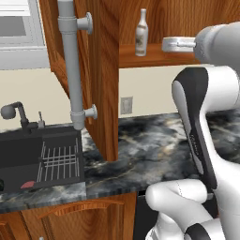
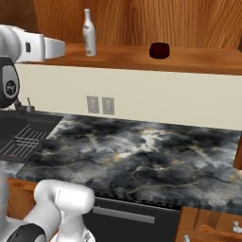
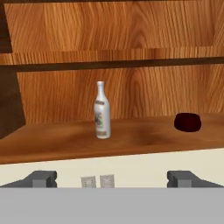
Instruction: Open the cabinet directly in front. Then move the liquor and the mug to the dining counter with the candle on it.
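The cabinet (image 3: 131, 26) stands open, its left door (image 1: 105, 70) swung out toward me with the grey bar handle (image 1: 70, 61) facing the base. On its bottom shelf (image 2: 198, 59) the liquor (image 3: 102, 111) stands upright, a slim pale bottle with a white cap. The dark red mug (image 3: 187, 122) sits on the same shelf, well to the bottle's right. My gripper (image 3: 113, 179) is open and holds nothing. It is level with the shelf's front edge, short of it, roughly facing the bottle. The dining counter and the candle are out of view.
Below the cabinet runs a marbled counter (image 2: 142, 151) with a dark sink (image 1: 18, 154), a drying rack (image 1: 58, 161) and a faucet (image 1: 14, 112) at the left. Two wall outlets (image 2: 100, 105) sit on the cream backsplash. The open door juts out over the counter beside the arm.
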Available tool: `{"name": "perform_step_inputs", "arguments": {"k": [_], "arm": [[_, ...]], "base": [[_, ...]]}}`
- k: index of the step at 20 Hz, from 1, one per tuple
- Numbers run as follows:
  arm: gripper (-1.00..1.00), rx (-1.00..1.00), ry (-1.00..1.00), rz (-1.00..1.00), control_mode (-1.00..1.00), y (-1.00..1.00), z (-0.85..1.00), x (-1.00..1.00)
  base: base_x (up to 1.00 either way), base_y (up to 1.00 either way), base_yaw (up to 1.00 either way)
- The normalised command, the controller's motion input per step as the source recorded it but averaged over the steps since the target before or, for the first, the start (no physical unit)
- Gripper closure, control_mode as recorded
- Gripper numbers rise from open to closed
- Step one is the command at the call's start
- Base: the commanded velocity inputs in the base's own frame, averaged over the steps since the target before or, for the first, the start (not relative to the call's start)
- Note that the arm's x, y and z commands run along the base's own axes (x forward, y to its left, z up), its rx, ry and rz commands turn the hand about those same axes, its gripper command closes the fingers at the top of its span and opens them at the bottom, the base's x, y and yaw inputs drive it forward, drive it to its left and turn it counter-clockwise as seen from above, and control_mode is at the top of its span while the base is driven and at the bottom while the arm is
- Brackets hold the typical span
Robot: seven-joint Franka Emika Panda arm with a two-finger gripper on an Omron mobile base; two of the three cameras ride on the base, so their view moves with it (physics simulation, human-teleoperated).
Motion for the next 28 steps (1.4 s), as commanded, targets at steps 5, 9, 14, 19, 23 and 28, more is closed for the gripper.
{"name": "perform_step_inputs", "arguments": {"k": [5, 9, 14, 19, 23, 28], "arm": [[-1.0, 0.0, 0.11, 0.01, -1.0, 0.0, 0.02, 0.38], [-1.0, 0.0, 0.02, 0.08, -1.0, 0.0, 0.0, 0.28], [-1.0, 0.0, -0.01, 0.1, -1.0, 0.0, -0.01, 0.12], [-1.0, 0.0, -0.06, 0.05, -1.0, -0.01, -0.06, 0.05], [-1.0, 0.0, 0.0, 0.0, -1.0, 0.0, 0.0, 0.31], [-1.0, 0.0, 0.02, 0.0, -1.0, 0.0, 0.0, 0.6]], "base": [[0.0, 0.0, 0.0], [0.0, 0.0, 0.0], [0.0, 0.0, 0.0], [0.0, 0.0, 0.0], [0.0, 0.0, 0.0], [0.0, 0.0, 0.0]]}}
